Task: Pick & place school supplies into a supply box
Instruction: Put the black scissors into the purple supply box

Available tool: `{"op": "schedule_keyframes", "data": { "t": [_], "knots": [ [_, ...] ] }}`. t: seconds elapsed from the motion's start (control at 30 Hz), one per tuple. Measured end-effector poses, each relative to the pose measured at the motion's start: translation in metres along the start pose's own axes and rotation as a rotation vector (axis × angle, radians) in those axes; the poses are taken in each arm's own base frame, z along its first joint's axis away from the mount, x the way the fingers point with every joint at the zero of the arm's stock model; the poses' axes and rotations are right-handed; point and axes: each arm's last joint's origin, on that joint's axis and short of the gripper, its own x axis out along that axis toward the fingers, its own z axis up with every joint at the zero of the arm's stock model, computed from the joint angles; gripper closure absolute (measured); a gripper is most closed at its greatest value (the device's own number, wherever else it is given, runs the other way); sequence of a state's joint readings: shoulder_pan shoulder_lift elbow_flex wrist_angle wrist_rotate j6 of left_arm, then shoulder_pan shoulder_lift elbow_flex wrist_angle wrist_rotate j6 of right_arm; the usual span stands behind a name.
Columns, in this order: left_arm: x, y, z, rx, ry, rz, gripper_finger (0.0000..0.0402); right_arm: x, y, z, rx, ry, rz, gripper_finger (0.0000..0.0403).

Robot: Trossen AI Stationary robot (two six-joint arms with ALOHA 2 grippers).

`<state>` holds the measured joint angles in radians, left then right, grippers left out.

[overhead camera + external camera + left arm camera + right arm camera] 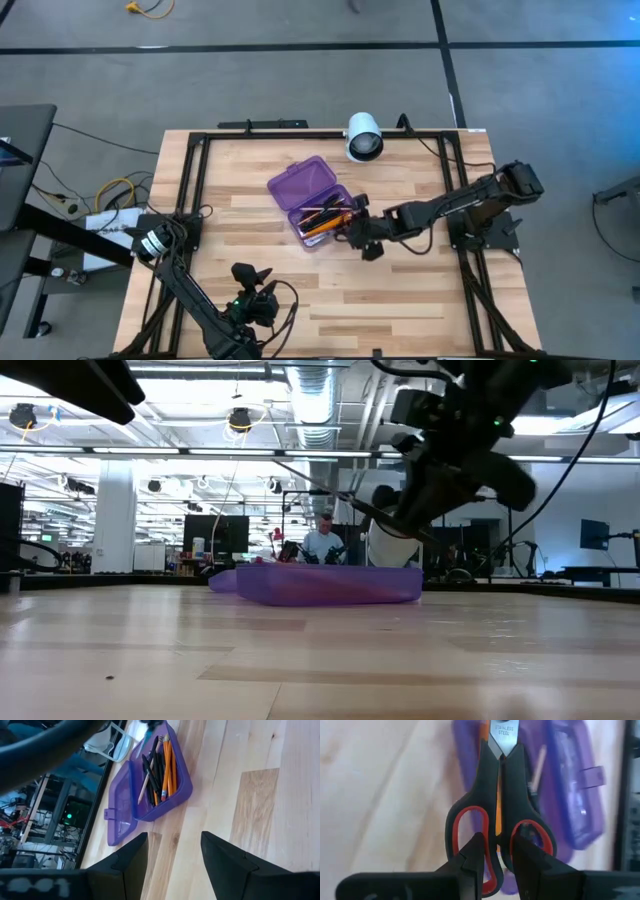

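My right gripper (492,851) is clamped on the scissors (499,807) by the black-and-red handles, blades closed & pointing away from me, hovering over the open supply box (312,201) at its right end, not touching it as far as I can tell. Box sits mid-table w/ lid (300,182) folded flat toward the far-left side; tray holds orange pencils (168,766) & black pens (152,772) lying lengthwise. White camera (364,138) stands just beyond the box near the table's far edge. My left gripper (172,860) waits near the front edge, fingers spread apart w/ nothing between them, aimed at the box from well apart.
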<state>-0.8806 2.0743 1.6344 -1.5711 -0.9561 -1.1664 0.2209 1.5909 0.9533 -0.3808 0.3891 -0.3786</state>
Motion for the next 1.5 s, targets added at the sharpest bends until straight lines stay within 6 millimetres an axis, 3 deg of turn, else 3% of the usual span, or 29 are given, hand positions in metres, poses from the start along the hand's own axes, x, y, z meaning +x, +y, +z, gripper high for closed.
{"op": "schedule_keyframes", "data": {
  "t": [0.43,0.73,1.07,1.5],
  "knots": [
    [0.0,0.0,0.001,0.001,-0.024,0.01,0.0226,0.022,-0.05,-0.011,-0.086,0.014,-0.104,0.034],
    [0.001,-0.001,0.0,0.012,-0.017,0.011,0.0226,0.057,-0.042,-0.013,-0.162,0.15,-0.068,0.034],
    [0.001,-0.002,0.0,0.018,-0.014,0.011,0.0226,0.058,-0.049,-0.007,-0.164,0.226,-0.07,0.0337],
    [0.001,-0.002,0.0,0.018,-0.015,0.012,0.0226,0.057,-0.048,-0.007,-0.14,0.211,-0.043,0.0249]
  ]
}}
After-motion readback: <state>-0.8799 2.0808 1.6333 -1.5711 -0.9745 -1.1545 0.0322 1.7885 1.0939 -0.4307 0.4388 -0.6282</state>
